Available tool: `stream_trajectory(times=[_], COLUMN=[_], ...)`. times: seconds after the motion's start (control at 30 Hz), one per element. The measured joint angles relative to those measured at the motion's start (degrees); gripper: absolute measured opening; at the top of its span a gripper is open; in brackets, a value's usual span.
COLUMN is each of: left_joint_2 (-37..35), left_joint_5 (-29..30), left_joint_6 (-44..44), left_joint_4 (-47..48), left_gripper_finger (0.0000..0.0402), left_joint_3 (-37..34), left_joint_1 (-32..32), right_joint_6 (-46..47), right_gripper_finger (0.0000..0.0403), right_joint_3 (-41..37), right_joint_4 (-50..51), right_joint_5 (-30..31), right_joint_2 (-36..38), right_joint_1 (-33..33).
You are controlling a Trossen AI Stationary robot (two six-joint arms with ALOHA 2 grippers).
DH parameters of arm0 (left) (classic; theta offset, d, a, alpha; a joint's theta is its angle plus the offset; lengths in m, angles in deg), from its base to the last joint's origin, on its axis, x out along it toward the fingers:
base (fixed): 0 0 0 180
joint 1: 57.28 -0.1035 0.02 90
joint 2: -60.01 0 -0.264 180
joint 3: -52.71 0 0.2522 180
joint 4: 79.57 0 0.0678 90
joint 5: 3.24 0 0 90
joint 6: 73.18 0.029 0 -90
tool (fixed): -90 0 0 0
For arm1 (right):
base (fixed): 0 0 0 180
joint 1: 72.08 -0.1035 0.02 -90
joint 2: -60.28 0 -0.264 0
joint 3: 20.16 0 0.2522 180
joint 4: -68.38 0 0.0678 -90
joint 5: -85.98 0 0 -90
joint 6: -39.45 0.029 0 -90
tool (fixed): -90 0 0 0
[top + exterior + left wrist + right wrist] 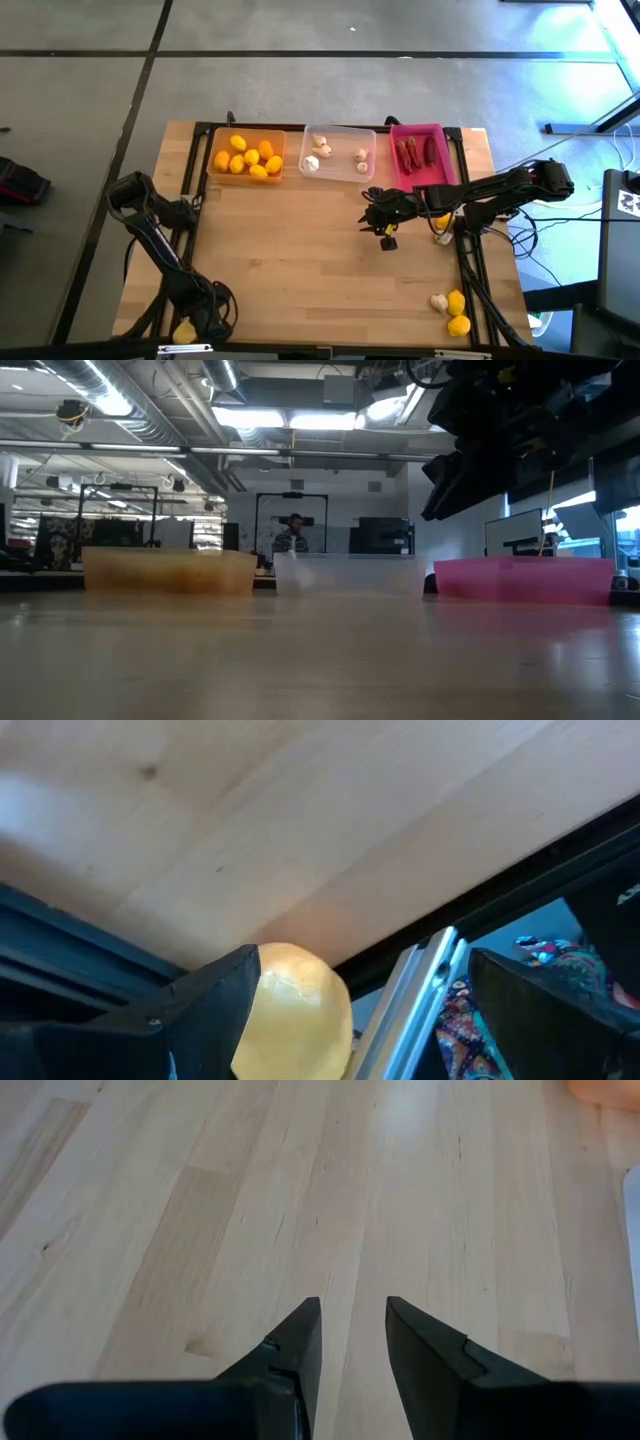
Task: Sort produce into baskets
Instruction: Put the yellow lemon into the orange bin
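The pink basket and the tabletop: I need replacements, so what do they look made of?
The pink basket looks like glossy, slightly translucent plastic: light glows through its walls in the low view. The tabletop looks like pale wood with a smooth finish, showing grain and plank seams.

Wooden table [300,260], three baskets [342,153]

Around the pale wooden butcher-block worktop [300,250], the grey concrete floor [300,90] is crossed by dark straight seams, and a bluish glare falls across its far right corner. Seen level across the worktop, the room behind is a large open hall with long bright ceiling light panels [300,418], silver round ventilation ducts [150,420] and exposed pipes overhead. Against the far white wall stands a dark-framed rectangular doorway or booth [290,520] where a person [291,535] sits, with dark monitors [380,536] beside it.
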Motion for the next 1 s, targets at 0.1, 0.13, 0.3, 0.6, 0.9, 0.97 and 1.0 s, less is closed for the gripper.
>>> stream_trajectory(times=[0.1,0.13,0.3,0.6,0.9,0.97,1.0], left_joint_2=[0.00,0.00,-0.07,-0.83,-1.97,-1.97,-1.99], left_joint_5=[-0.46,-0.67,-1.63,-1.48,-0.40,-2.29,-3.40], left_joint_6=[-0.01,0.06,-0.24,-6.76,-4.29,-4.91,-5.54], left_joint_4=[1.45,1.61,1.76,3.30,5.52,6.22,6.33], left_gripper_finger=[0.0355,0.0355,0.0355,0.0355,0.0355,0.0355,0.0355], left_joint_3=[0.00,0.00,0.00,0.00,0.01,0.76,1.15], left_joint_1=[0.35,0.24,-0.87,-0.42,-2.89,-2.82,-2.62], right_joint_6=[0.00,0.00,0.26,0.44,0.44,0.44,0.44], right_gripper_finger=[0.0111,0.0111,0.0111,0.0111,0.0111,0.0111,0.0111], right_joint_3=[0.00,0.00,0.00,0.00,0.00,0.00,0.00], right_joint_4=[0.19,0.35,0.35,0.31,0.28,0.03,-0.17], right_joint_5=[0.35,0.35,0.39,1.95,1.95,1.95,1.91], right_joint_2=[0.00,0.00,0.00,0.00,0.00,0.00,0.00], right_joint_1=[0.00,-0.02,0.00,-0.02,-0.02,-0.02,-0.02])
